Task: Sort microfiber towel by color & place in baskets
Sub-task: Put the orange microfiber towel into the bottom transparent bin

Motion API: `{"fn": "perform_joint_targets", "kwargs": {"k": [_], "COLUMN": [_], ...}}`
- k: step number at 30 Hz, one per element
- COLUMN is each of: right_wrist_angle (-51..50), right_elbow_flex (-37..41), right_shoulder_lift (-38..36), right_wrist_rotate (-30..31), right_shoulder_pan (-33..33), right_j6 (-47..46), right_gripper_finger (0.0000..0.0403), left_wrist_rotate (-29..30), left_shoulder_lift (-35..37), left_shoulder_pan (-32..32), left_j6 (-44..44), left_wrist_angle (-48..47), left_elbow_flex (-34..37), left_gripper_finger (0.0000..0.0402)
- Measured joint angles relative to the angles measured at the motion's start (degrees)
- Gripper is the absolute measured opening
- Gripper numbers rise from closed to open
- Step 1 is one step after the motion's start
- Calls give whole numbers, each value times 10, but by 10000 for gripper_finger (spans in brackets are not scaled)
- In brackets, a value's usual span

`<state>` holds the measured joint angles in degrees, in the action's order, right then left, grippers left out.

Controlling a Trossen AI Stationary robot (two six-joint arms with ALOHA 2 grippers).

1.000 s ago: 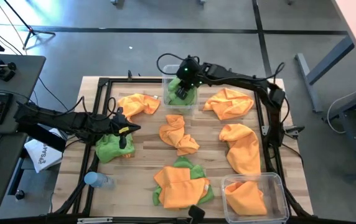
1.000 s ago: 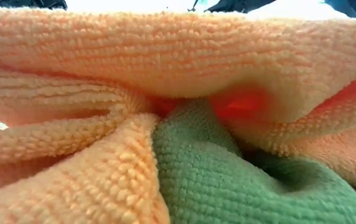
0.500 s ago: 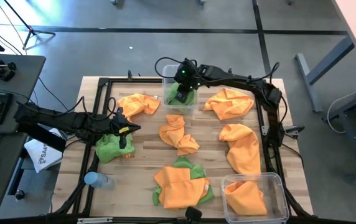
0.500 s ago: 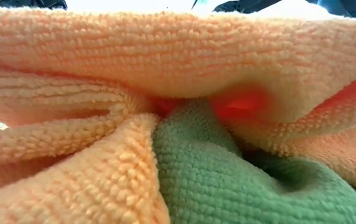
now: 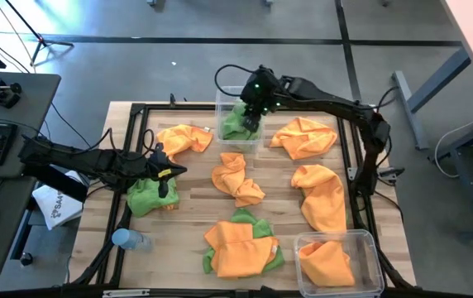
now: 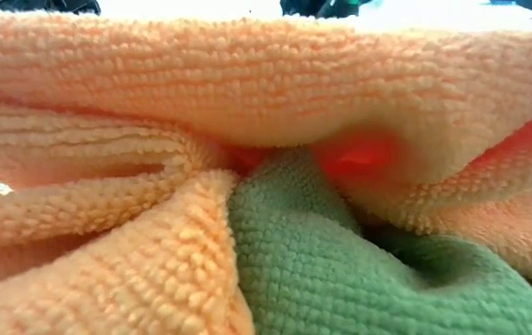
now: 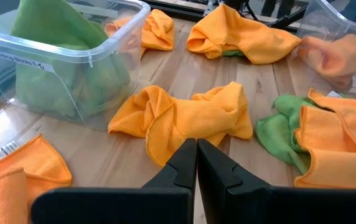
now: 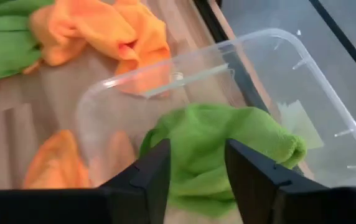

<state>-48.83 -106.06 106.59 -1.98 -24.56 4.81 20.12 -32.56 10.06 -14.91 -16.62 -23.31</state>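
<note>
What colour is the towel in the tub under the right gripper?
Lime green towel, clearest in the right wrist view.

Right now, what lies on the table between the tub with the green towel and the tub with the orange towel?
In the high view, two orange towels lie between the green-towel tub and the orange-towel tub.

You are seeing bare table (image 5: 195, 186) running between orange towels (image 5: 236, 178), far-edge basket (image 5: 238, 124) blocking, bottle (image 5: 129, 240) crowding the near-left corner.
</note>
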Motion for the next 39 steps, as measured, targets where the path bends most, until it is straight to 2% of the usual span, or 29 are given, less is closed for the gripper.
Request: {"fn": "perform_joint_targets", "kwargs": {"k": [8,12,16,20,24,29,32,39], "right_wrist_angle": [-93,-127,-162,-181,-129,36,128,211], "right_elbow_flex": [0,0,0,8,122,351,453,593], "right_shoulder_lift": [-47,-61,-85,-109,-182,-314,-386,-482], "right_wrist_rotate": [4,15,97,139,169,183,186,253], "right_shoulder_pan": [27,64,112,158,200,261,299,361], "right_j6": [6,-12,-30,-58,-95,-188,-232,-308], "right_gripper_finger": [13,15,5,5,1,1,1,0], "left_wrist_rotate": [0,-7,-17,-17,-17,-17,-16,-15], "left_shoulder_lift": [0,0,0,0,0,0,0,-20], "left_shoulder_pan": [0,0,3,8,12,14,14,14], "left_j6": [-14,-16,-17,-17,-17,-23,-25,-30], "left_wrist_angle": [-2,-3,-3,-3,-3,-2,3,69], "left_elbow_flex": [0,0,0,0,0,0,0,-1], "left_gripper_finger": [0,0,0,0,0,0,0,0]}}
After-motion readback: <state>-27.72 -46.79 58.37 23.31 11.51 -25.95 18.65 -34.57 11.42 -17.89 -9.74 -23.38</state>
